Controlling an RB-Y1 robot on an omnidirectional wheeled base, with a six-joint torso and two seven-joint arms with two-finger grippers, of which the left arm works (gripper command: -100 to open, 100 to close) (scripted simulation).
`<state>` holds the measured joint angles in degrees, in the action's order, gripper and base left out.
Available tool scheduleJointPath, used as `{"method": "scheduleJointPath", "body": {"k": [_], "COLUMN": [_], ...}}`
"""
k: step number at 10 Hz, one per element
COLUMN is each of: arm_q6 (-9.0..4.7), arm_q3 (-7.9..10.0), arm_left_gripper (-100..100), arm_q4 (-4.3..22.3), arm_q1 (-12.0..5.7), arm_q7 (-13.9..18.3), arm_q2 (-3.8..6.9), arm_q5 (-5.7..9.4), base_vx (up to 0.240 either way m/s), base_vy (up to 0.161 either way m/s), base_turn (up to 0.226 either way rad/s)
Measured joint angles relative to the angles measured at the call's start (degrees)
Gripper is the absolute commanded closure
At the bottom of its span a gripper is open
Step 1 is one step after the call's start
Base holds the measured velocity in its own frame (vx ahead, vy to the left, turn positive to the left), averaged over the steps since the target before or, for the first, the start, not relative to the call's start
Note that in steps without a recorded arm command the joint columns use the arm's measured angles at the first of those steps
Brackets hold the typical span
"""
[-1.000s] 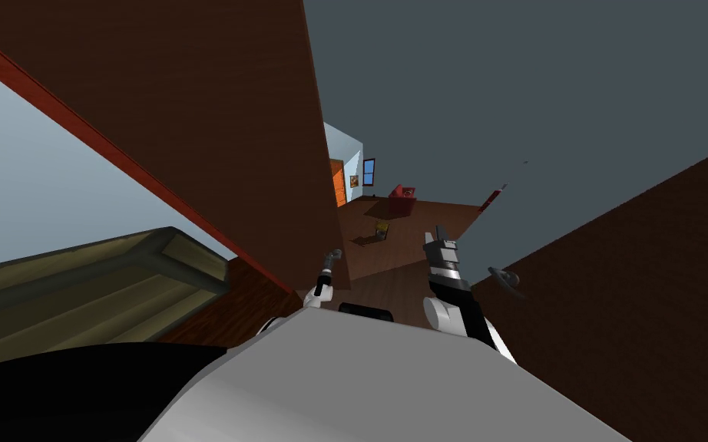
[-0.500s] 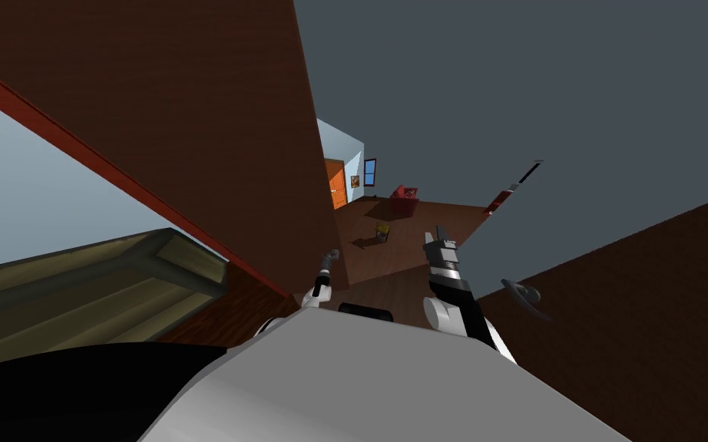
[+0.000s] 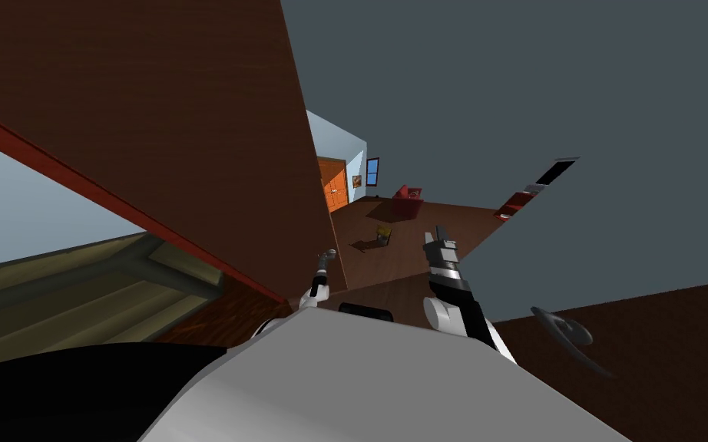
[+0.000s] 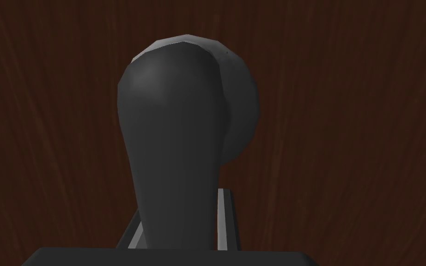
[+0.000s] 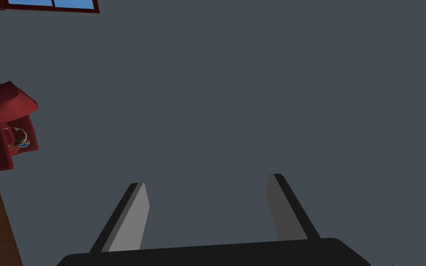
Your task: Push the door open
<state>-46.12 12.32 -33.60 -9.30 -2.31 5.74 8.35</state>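
**A:** Where is the door?

**B:** The dark brown door [image 3: 153, 115] takes up the upper left of the head view, and its free edge runs down toward the centre. The gap beside it shows a wooden floor [image 3: 414, 222] and a red armchair [image 3: 406, 193] far back.

**A:** And the hands?

**B:** The left gripper [image 3: 323, 265] is at that edge, lower centre. In the left wrist view its fingers [image 4: 226, 217] are clamped on the dark lever handle [image 4: 175, 138], with brown wood all around. The right gripper [image 5: 206, 181] hangs just right of centre with its fingers apart, holding nothing and facing a grey wall [image 3: 498, 92].

**A:** Which step is this?

**B:** I'd judge it's the push itself, since the handle is grasped and the door is already ajar.

**A:** What's next?

**B:** Probably pressing the handle forward along the door's arc, turning the wrist with the swing so the grip doesn't bind. A second brown panel [image 3: 652, 368] with its own handle [image 3: 567, 331] sits at the lower right and needs watching.
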Motion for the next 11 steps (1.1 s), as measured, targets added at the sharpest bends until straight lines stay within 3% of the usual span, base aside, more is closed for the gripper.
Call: {"method": "scheduleJointPath", "body": {"k": [6, 7, 11], "arm_q6": [0.71, 0.11, 0.09], "arm_q3": [2.45, 3.01, 5.45], "arm_left_gripper": [100, 100, 100], "arm_q4": [-0.98, 0.03, -0.4], "arm_q1": [0.95, 0.54, 0.98], "arm_q7": [-1.12, -1.23, -2.17], "arm_q2": [0.1, 0.32, 0.71], "arm_q5": [1.44, 1.78, 3.24], "base_vx": [0.158, 0.188, 0.204], "base_vy": [-0.026, -0.049, -0.042], "base_turn": [0.042, 0.061, 0.048]}}
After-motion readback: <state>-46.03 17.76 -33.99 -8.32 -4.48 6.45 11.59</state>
